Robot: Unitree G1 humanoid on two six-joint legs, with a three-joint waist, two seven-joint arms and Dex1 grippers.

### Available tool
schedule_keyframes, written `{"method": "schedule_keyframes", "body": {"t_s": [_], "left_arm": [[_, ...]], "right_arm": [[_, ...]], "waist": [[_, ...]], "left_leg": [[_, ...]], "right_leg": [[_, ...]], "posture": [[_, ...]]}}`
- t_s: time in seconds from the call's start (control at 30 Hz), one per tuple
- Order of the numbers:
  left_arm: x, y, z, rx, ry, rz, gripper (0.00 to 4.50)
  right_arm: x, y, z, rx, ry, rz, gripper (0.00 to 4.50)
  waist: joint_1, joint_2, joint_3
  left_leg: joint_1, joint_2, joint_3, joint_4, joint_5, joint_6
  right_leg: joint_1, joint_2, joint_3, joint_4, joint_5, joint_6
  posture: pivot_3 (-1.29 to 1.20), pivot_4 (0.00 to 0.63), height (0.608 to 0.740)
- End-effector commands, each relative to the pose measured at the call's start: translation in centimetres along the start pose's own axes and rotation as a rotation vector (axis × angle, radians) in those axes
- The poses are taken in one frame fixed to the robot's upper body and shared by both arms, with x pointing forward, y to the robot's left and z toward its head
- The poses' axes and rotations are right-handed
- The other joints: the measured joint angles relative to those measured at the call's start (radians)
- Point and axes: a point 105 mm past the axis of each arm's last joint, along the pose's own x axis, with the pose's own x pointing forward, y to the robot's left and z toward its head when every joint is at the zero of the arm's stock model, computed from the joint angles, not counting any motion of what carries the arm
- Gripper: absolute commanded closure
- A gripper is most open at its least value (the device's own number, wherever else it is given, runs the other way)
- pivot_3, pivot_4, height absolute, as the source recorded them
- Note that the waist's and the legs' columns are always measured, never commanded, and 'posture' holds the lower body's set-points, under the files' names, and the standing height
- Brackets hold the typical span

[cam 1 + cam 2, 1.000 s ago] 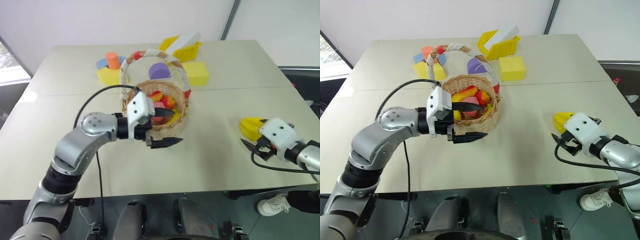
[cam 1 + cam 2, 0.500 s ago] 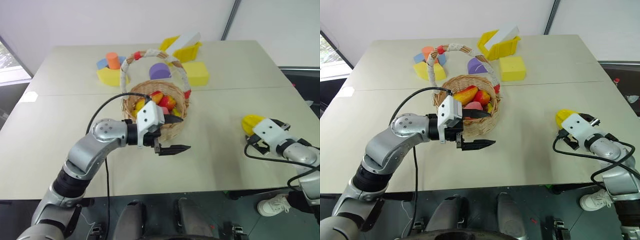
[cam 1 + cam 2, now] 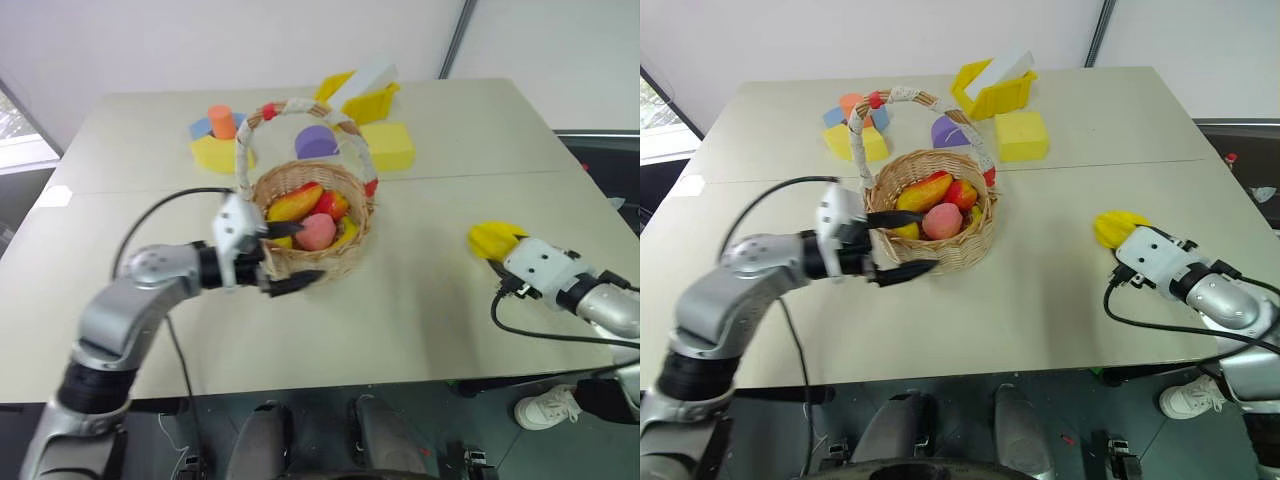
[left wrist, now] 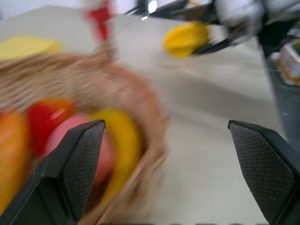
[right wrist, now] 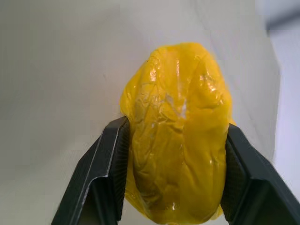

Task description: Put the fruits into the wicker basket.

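Item: our right gripper (image 5: 173, 187) clasps the yellow star-fruit (image 5: 177, 126) (glossy, ridged); left gripper (image 3: 902, 243) gapes empty beside the wicker basket (image 3: 970, 245).

A bare test room or lab: plain white walls, pale table (image 3: 420, 300) with foam blocks (image 3: 388, 146).
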Motion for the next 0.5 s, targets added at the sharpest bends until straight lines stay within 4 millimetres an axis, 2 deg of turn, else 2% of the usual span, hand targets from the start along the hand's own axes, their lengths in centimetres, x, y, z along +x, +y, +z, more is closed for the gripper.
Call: {"method": "schedule_keyframes", "body": {"t_s": [0.03, 0.13, 0.2, 0.27, 0.43, 0.5], "left_arm": [[-2.2, 0.9, 0.8, 0.016, -0.032, 0.029, 0.00], [-2.9, 1.3, 0.7, 0.024, -0.025, 0.056, 0.00], [-3.2, 1.3, 0.7, 0.021, -0.032, 0.067, 0.00], [-3.4, 1.1, 0.8, 0.018, -0.036, 0.072, 0.00], [-3.6, 0.6, 0.6, 0.013, -0.037, 0.092, 0.00], [-3.5, 0.3, 0.6, 0.010, -0.041, 0.095, 0.00]], "right_arm": [[-0.1, 2.0, 7.9, 0.068, -0.305, 0.178, 2.48], [1.8, 4.0, 11.0, 0.076, -0.400, 0.258, 2.48], [4.5, 4.9, 12.6, 0.048, -0.422, 0.265, 2.48], [7.3, 5.0, 14.0, 0.034, -0.423, 0.227, 2.48], [11.2, 5.1, 16.0, 0.044, -0.409, 0.175, 2.48], [11.9, 5.1, 16.3, 0.040, -0.403, 0.173, 2.48]], "waist": [[0.004, 0.000, 0.000], [0.007, -0.002, 0.000], [0.005, -0.003, 0.000], [0.003, -0.003, 0.000], [0.012, -0.003, 0.000], [0.011, -0.003, 0.000]], "left_leg": [[0.001, 0.000, 0.000, 0.000, 0.000, 0.000], [0.002, -0.001, -0.001, 0.000, 0.000, 0.000], [0.002, -0.001, -0.001, 0.000, 0.000, 0.000], [0.000, -0.001, -0.001, 0.000, 0.000, 0.000], [-0.006, -0.002, -0.001, 0.000, 0.001, -0.002], [-0.007, -0.003, -0.002, 0.000, 0.001, -0.002]], "right_leg": [[0.001, 0.000, -0.001, 0.000, 0.000, 0.000], [0.003, -0.002, -0.001, -0.001, 0.000, 0.000], [0.003, -0.002, -0.001, -0.001, 0.000, 0.000], [0.001, -0.003, -0.001, 0.000, 0.000, 0.000], [-0.006, -0.004, -0.001, 0.000, 0.000, -0.001], [-0.007, -0.005, -0.001, 0.000, 0.000, -0.001]], "posture": [[0.00, 0.150, 0.740], [0.00, 0.150, 0.740], [0.00, 0.150, 0.740], [0.00, 0.150, 0.740], [0.00, 0.150, 0.740], [0.00, 0.150, 0.740]]}}
